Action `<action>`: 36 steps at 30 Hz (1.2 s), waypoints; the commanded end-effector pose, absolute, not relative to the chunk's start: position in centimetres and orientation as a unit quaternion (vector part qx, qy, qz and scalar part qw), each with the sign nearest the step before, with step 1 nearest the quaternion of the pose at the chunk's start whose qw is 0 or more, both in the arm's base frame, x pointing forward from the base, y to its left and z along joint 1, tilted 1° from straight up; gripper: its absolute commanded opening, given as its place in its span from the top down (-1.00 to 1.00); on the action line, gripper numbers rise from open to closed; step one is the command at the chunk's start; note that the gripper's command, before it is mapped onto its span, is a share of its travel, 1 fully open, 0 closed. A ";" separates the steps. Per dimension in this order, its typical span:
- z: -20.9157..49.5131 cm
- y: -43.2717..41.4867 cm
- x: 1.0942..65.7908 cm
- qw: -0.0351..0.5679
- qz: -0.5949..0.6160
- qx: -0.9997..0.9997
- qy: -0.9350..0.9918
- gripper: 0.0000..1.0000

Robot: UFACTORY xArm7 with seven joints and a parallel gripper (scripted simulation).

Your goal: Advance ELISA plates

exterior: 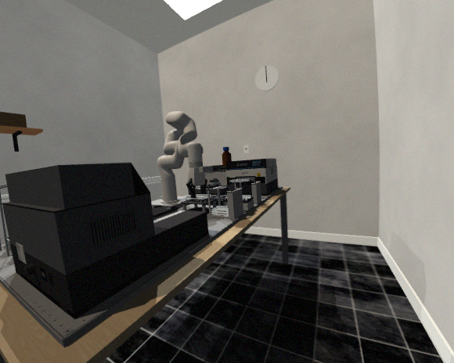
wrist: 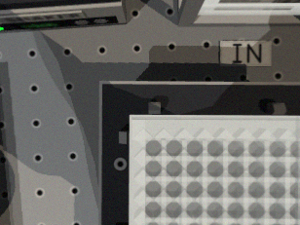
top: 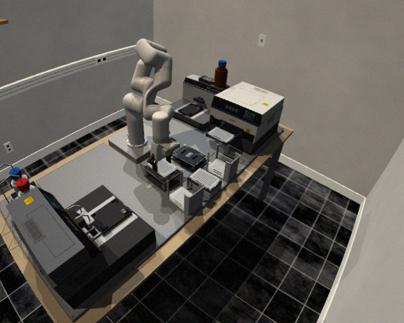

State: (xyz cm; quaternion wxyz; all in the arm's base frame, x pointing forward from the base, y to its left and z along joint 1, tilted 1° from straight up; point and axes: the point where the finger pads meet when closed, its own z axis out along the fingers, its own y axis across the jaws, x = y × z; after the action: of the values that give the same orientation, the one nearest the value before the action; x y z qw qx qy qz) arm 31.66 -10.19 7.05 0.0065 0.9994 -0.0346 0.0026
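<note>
My gripper [top: 154, 163] is low over a raised black nest [top: 159, 176] in the middle of the deck and is shut on a white well plate [top: 166, 168]. In the wrist view the plate [wrist: 214, 169] fills the lower right, above the nest's black base [wrist: 114, 145] with its locators. The fingers are out of the wrist view, and the plate's label is not visible. The IN label [wrist: 245, 53] is on the deck just beyond the nest. Another white plate [top: 221, 134] lies on the tray of the white instrument [top: 248, 108].
A second nest with a white plate [top: 204, 178] stands to the right of mine. Two tall-walled racks [top: 227, 166] [top: 186, 199] hold white plates. A black station [top: 189, 154] sits behind my nest. A large dark instrument [top: 67, 237] fills the near left of the table.
</note>
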 end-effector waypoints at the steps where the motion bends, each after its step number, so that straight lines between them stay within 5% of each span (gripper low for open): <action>1: 7.6 -10.2 31.8 0.007 0.004 0.999 -0.035 1.00; 36: 11.7 -10.2 31.7 0.007 0.004 0.999 -0.035 1.00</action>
State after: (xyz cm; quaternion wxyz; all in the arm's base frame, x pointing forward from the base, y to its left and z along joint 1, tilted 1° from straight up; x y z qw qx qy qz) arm 31.65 -10.14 11.17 0.0064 0.9994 -0.0347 0.0026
